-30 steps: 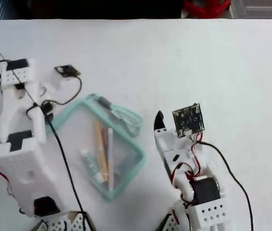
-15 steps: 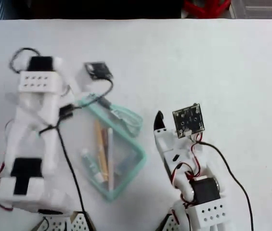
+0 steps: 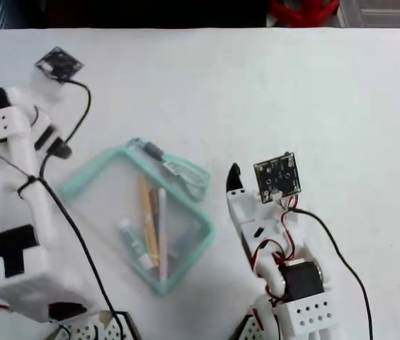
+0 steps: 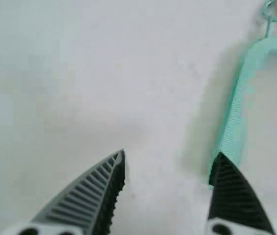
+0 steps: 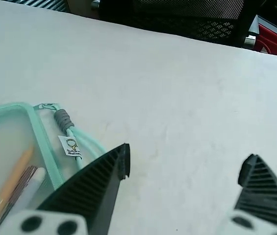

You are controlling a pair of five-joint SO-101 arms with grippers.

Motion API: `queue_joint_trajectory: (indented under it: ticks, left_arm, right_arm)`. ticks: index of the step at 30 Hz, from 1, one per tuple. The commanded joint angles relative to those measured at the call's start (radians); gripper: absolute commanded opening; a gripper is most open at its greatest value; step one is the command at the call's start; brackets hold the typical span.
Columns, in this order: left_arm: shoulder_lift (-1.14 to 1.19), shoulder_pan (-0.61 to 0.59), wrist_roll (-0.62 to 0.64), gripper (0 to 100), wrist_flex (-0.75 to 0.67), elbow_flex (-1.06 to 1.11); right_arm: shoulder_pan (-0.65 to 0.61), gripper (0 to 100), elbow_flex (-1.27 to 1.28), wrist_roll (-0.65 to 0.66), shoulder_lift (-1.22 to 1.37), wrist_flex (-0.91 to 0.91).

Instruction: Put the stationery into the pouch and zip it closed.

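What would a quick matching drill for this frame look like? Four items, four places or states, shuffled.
Items:
1. left pincer
2. right pincer
3. orange pencil
4. grey-beaded mint cord pull

Places/states:
A. inside the clear mint-trimmed zip pouch
B. open, one tip at the pouch's plain mint edge
C. hanging off a pouch corner, outside it
D. open, beside the cord pull

Pairs: 1-B, 2-D, 3-A, 4-C

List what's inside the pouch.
Through the clear pouch: an orange pencil, a white pen and a small greenish item. They overlap, so anything beneath them is hidden.
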Motion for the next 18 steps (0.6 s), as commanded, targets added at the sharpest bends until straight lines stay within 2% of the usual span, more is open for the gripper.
queue_joint_trajectory:
  ticks: [1,3,7,13,18]
  left_arm:
    - [0.085,-0.005,0.014,23,0.008,-0.04]
    - [0.136,0.01,0.009,24,0.1,-0.058]
    - [0.209,0.059,0.014,35,0.37,-0.186]
    - [0.298,0.038,0.015,34,0.414,-0.371]
    - [0.398,0.061,0.009,35,0.44,-0.359]
  right_arm:
    - [-0.001,34.7,-0.009,0.005,-0.01,-0.021]
    - [-0.001,34.7,-0.009,0.005,-0.01,-0.021]
    - [-0.001,34.7,-0.008,0.005,-0.01,-0.021]
    - [0.002,34.7,-0.008,0.005,-0.01,-0.021]
    - [0.002,34.7,-0.008,0.005,-0.01,-0.021]
